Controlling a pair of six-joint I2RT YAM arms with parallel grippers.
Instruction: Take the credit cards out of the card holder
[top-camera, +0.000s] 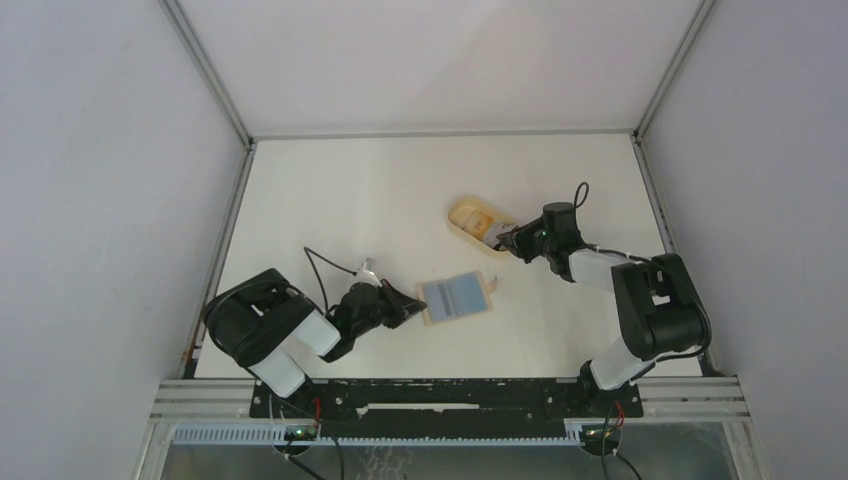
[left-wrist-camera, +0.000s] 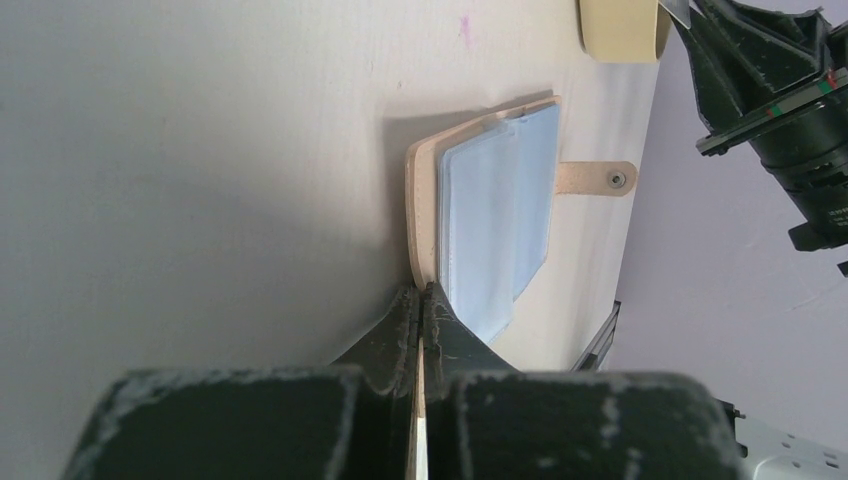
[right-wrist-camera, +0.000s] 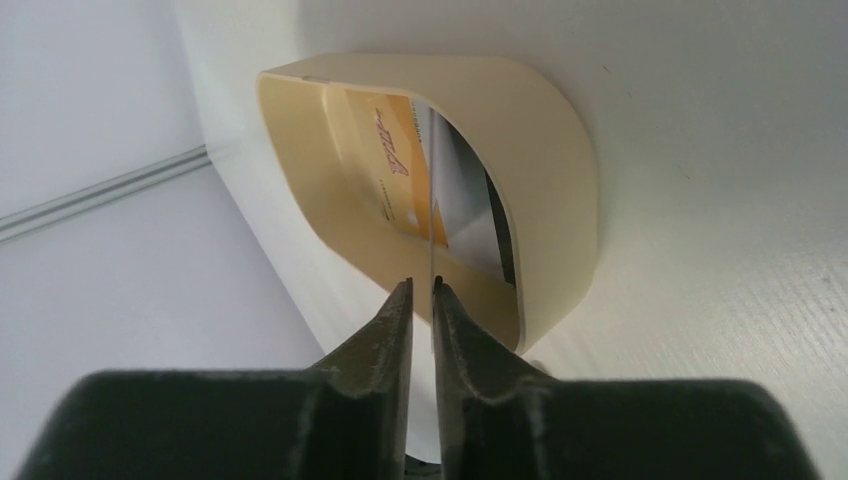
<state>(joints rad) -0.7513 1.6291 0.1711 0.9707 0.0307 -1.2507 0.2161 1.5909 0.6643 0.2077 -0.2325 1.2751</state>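
The card holder (top-camera: 458, 297) lies open on the table, tan with blue-grey clear sleeves (left-wrist-camera: 495, 220) and a snap tab (left-wrist-camera: 597, 178). My left gripper (top-camera: 408, 306) is shut on its near tan edge (left-wrist-camera: 425, 200), jaws pressed on the leather (left-wrist-camera: 420, 292). My right gripper (top-camera: 497, 238) is at the oval tan tray (top-camera: 465, 213). In the right wrist view a pale grey-white credit card (right-wrist-camera: 455, 190) stands edge-on in the tray, its near end between my fingertips (right-wrist-camera: 421, 285). The jaws stand a narrow gap apart, wider than the card. A yellow printed card (right-wrist-camera: 395, 160) lies on the tray floor.
The tray's raised rim (right-wrist-camera: 560, 150) is just ahead of the right fingers. The tray (left-wrist-camera: 620, 25) and the right arm (left-wrist-camera: 780, 90) also show in the left wrist view. Metal frame rails run along the table's left and right sides.
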